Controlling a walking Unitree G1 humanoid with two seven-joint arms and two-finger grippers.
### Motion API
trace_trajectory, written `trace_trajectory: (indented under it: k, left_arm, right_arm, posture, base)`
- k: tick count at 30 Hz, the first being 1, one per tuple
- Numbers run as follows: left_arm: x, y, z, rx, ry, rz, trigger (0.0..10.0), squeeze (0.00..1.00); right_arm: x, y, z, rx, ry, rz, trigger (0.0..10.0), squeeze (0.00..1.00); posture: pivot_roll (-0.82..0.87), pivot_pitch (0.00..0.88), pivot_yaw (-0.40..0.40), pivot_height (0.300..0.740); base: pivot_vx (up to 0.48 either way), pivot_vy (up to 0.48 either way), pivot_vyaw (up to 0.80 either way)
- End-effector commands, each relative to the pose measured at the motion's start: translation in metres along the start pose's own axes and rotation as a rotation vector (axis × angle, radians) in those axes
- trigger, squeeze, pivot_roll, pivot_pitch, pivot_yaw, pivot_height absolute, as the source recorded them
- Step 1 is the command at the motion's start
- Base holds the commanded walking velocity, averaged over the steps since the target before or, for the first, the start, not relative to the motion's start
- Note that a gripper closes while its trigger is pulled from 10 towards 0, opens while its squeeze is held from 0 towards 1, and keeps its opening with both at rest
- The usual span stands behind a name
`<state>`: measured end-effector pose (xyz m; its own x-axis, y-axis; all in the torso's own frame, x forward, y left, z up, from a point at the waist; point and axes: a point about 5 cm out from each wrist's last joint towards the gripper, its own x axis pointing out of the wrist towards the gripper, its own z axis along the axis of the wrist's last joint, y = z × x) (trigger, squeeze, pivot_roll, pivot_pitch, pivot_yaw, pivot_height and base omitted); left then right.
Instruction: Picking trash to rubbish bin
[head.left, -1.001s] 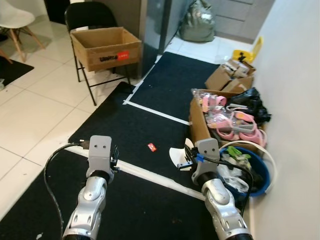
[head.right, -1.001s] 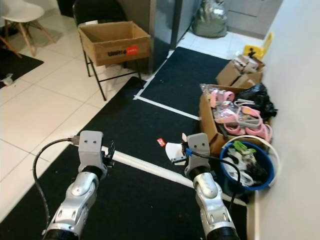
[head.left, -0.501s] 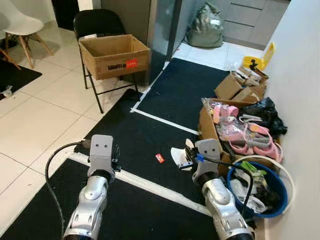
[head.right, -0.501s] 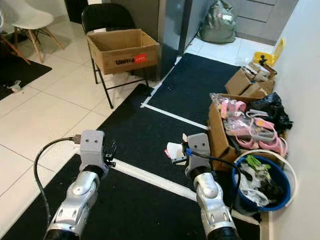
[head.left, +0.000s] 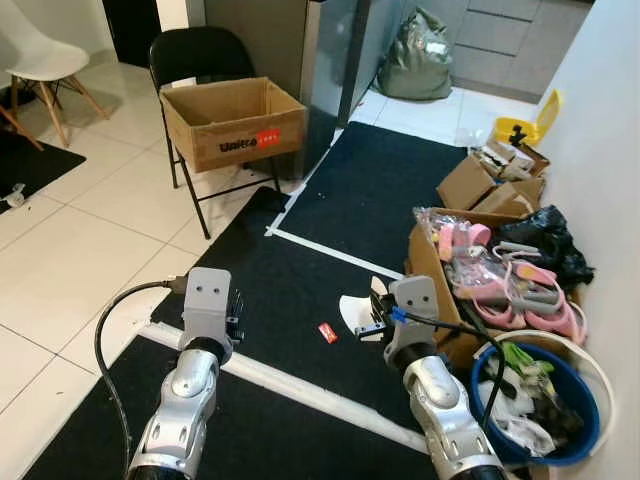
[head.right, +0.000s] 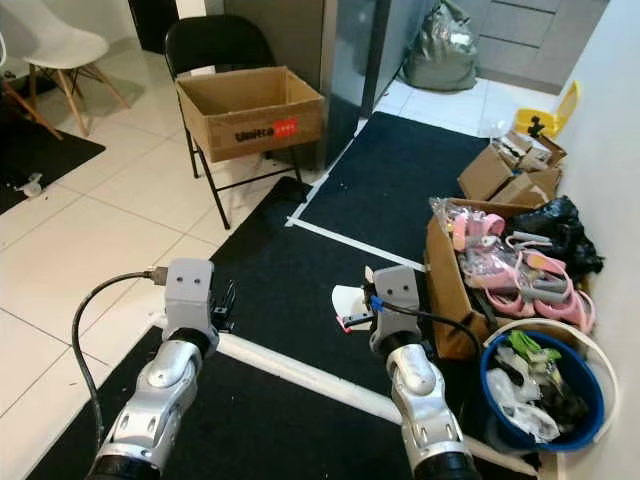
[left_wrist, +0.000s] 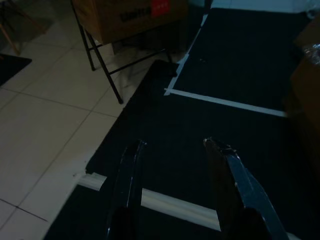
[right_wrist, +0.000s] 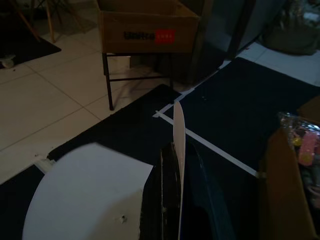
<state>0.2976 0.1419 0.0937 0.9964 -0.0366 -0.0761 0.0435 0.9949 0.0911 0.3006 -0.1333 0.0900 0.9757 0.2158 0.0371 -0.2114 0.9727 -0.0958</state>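
The floor mat (head.left: 380, 190) is black, crossed by white tape lines (head.left: 300, 385), and it lies on off-white floor tiles (head.left: 90, 230) with thin dark grout lines. A small red wrapper (head.left: 327, 333) lies on the black. The piece of trash (head.left: 355, 312) clamped in the right gripper (head.left: 374, 318) is white. Both arms are silver with grey wrist blocks and black fingers. The cardboard box (head.left: 233, 121) on the black folding chair (head.left: 195, 60) is brown with a red label and dark lettering. The rubbish bin (head.left: 560, 440) is blue with a white handle. Pink slippers (head.left: 500, 285) fill a brown carton (head.left: 430, 265). A black bag (head.left: 545, 235) lies beside it, an olive-green sack (head.left: 420, 60) farther off.
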Motion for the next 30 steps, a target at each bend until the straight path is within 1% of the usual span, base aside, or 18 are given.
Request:
trace_trajectory:
  k: [1, 5, 6, 12, 13, 17, 23, 30]
  left_arm:
    - [0.0000, -0.0027, -0.0004, 0.005, 0.011, -0.016, 10.0, 0.07]
    - [0.0003, -0.0026, 0.0001, 0.008, 0.010, -0.019, 10.0, 0.07]
    - [0.0005, -0.0032, 0.0006, 0.012, 0.011, -0.028, 10.0, 0.07]
    - [0.0015, -0.0041, 0.0023, 0.023, 0.012, -0.052, 10.0, 0.07]
    - [0.0028, -0.0037, 0.0037, 0.033, 0.014, -0.068, 10.0, 0.07]
    - [0.0049, -0.0026, 0.0047, 0.043, 0.017, -0.080, 10.0, 0.07]
    - [0.0070, -0.0019, 0.0062, 0.045, 0.015, -0.086, 10.0, 0.07]
    - [0.0085, -0.0017, 0.0058, 0.033, 0.020, -0.074, 10.0, 0.07]
  right_arm:
    - [-0.0039, -0.0022, -0.0077, 0.003, 0.041, -0.010, 10.0, 0.00]
    - [-0.0043, -0.0016, -0.0082, 0.010, 0.043, -0.011, 10.0, 0.00]
    - [-0.0047, -0.0015, -0.0090, 0.012, 0.043, -0.016, 10.0, 0.00]
    - [-0.0051, -0.0016, -0.0107, 0.022, 0.042, -0.040, 10.0, 0.00]
    - [-0.0056, -0.0009, -0.0108, 0.029, 0.039, -0.054, 10.0, 0.00]
    - [-0.0066, 0.0002, -0.0114, 0.036, 0.039, -0.065, 10.0, 0.00]
    - [-0.0088, 0.0013, -0.0132, 0.042, 0.043, -0.075, 10.0, 0.00]
    - [-0.0080, 0.0007, -0.0126, 0.036, 0.042, -0.071, 10.0, 0.00]
  posture:
    - [-0.03, 0.097, -0.031, 0.740]
    - [-0.02, 0.097, -0.024, 0.740]
    - [-0.01, 0.095, -0.005, 0.740]
    - [-0.01, 0.094, 0.018, 0.740]
    - [-0.01, 0.094, 0.045, 0.740]
    - [-0.01, 0.095, 0.059, 0.740]
    - [-0.01, 0.096, 0.062, 0.740]
    - [-0.01, 0.097, 0.043, 0.740]
  base:
    - [0.341, 0.000, 0.00]
    - [0.337, 0.000, 0.00]
    - [0.337, 0.000, 0.00]
    - [0.344, 0.000, 0.00]
    - [0.345, 0.000, 0.00]
    - [0.343, 0.000, 0.00]
    - [0.344, 0.000, 0.00]
    - [0.348, 0.000, 0.00]
